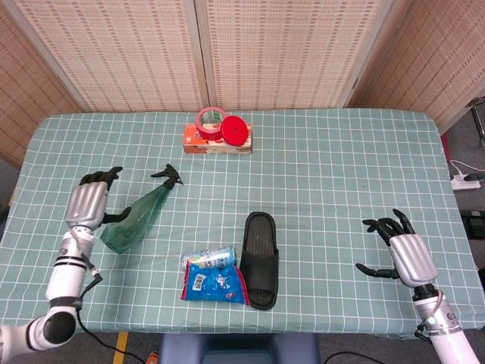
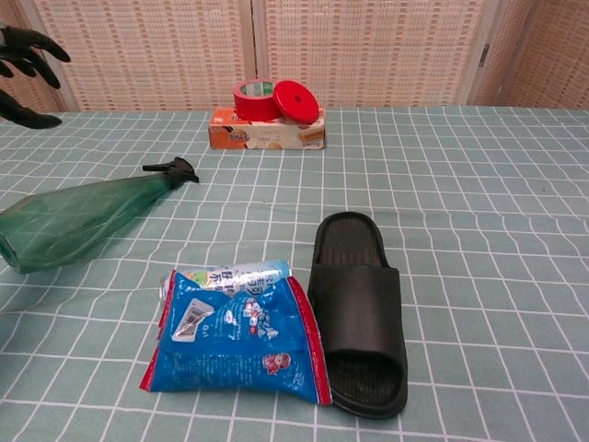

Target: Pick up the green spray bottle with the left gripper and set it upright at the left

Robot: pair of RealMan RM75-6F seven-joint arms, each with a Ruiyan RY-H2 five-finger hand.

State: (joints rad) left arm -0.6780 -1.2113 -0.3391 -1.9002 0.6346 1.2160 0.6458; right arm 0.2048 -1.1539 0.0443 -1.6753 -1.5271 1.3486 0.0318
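The green spray bottle (image 1: 139, 218) lies on its side on the checked cloth, black nozzle pointing up-right; in the chest view the green spray bottle (image 2: 75, 221) stretches across the left. My left hand (image 1: 88, 203) hovers just left of the bottle's wide base, fingers spread and holding nothing; only the dark fingers (image 2: 23, 51) show at the chest view's top left. My right hand (image 1: 403, 254) hovers open at the table's right front, far from the bottle.
A black slipper (image 1: 261, 258) and a blue snack bag (image 1: 215, 282) with a can behind it lie at centre front. A red tape roll and red lid sit on an orange box (image 1: 217, 141) at the back. The table's left edge (image 1: 23, 174) is close by.
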